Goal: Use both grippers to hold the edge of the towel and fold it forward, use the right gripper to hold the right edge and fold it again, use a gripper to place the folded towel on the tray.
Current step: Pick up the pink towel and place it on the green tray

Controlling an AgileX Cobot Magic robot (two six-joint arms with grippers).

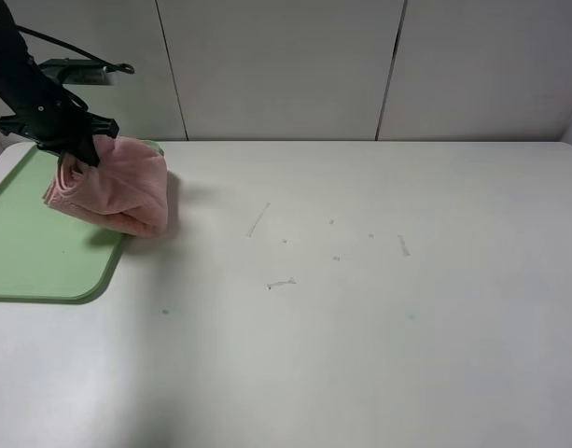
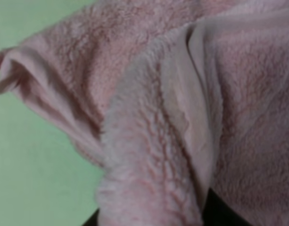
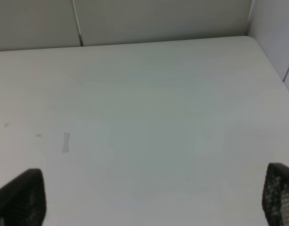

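Gripping the pink towel [image 1: 118,187] by its upper fold, the left hand [image 1: 78,149] is closed on the cloth above the tray's [image 1: 34,252] far right corner. Its wrist view is filled with fleece, layers stacked one over another, with green tray behind and a dark sliver of finger [image 2: 224,212] showing under the bundle, so the hold is real even though the fingertips are buried in pile.

Taking the tray as the landmark and working from its near edge outward: the near half of the tray is bare green, rimmed, with its near right corner rounded off. Farther back, the towel hangs as a compact folded bundle, one part over the tray's far right portion and the other part bulging past the tray's right rim over the surface [image 1: 360,308]. Whether its underside rests on the rim or hangs just clear cannot be told. It is pinched high, presumably so the folds stay together while it is carried, and the overhang suggests the placement is not finished; the bundle wants shifting further over the tray before release, or it may slump off the rim.

Well to the right of the tray, the surface carries only a few scuff marks. The right hand [image 3: 149,207] waits there, spread wide, holding nothing.
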